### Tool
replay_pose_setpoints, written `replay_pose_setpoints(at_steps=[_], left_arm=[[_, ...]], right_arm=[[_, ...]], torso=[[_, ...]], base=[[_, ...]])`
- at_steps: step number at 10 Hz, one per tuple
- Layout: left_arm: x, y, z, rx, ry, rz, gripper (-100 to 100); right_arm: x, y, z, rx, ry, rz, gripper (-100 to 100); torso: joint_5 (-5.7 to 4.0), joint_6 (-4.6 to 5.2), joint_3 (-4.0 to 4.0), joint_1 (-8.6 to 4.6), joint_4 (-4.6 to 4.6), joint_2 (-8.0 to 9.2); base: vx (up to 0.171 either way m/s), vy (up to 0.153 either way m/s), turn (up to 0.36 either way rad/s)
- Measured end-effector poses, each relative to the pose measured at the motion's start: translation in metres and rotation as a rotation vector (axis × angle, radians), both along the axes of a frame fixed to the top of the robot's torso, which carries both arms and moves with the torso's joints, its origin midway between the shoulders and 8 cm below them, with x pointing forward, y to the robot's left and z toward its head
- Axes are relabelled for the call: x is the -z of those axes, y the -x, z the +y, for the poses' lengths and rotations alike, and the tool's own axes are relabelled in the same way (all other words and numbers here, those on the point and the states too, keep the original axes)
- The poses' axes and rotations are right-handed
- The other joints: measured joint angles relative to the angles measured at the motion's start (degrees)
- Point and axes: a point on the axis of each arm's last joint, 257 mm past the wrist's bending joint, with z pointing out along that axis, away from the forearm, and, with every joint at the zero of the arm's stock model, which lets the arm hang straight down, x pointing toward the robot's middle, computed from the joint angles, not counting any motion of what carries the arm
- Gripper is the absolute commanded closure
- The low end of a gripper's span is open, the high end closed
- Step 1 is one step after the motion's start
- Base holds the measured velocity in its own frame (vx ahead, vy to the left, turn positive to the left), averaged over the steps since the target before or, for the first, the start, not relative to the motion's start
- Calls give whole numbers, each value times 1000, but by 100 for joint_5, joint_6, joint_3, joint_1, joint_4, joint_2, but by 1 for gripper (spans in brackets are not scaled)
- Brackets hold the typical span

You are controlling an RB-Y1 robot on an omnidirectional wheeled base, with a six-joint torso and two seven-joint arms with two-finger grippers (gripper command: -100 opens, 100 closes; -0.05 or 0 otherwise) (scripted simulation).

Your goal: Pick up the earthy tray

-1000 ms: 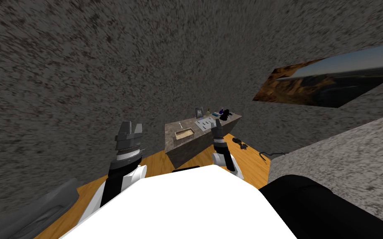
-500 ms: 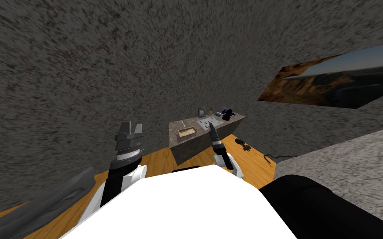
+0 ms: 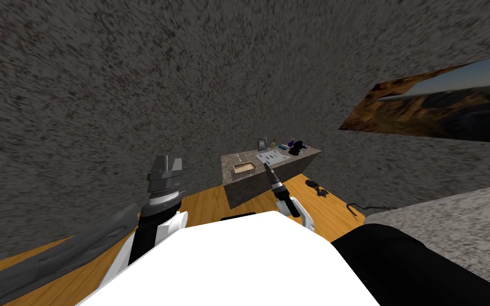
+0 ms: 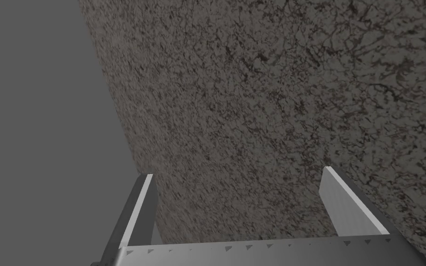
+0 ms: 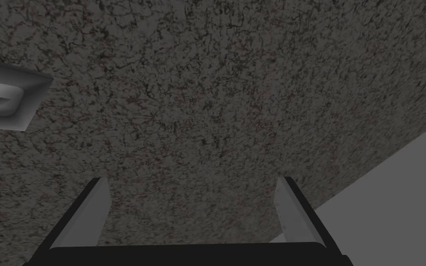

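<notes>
Near frame centre, a shallow tan rectangular tray (image 3: 243, 167) lies on a speckled grey-brown counter (image 3: 257, 183); my left gripper (image 3: 165, 166) and right gripper (image 3: 266, 168) hold their fingers spread.

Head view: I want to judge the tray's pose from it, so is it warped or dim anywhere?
Head view: wide lens, the wall texture streaks outward to the corners and the landscape picture stretches slanted; the tray sits near the less warped middle on the counter, dimly lit. Left and right wrist views: dim, even light, no glare.
</notes>
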Motion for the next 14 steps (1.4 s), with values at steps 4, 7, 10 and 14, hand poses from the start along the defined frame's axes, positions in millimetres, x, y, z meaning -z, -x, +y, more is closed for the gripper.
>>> replay_pose_setpoints(at_steps=[4,7,10,14], left_arm=[[0,0,0,0,0,0,0],[0,0,0,0,0,0,0],[0,0,0,0,0,0,0],[0,0,0,0,0,0,0]], right_arm=[[46,-4,-6,-1,163,74,-100],[83,-3,-14,-5,300,128,-100],[115,-1,-30,-5,425,176,-100],[162,5,-57,-11,614,244,-100]], torso=[[-2,1,-5,-10,-2,-8],[0,-2,-5,0,-2,-10],[0,1,-4,-5,-2,-8],[1,2,-6,1,-2,-10]], base=[[-19,55,95],[-11,68,99],[-12,75,123],[-4,82,126]])
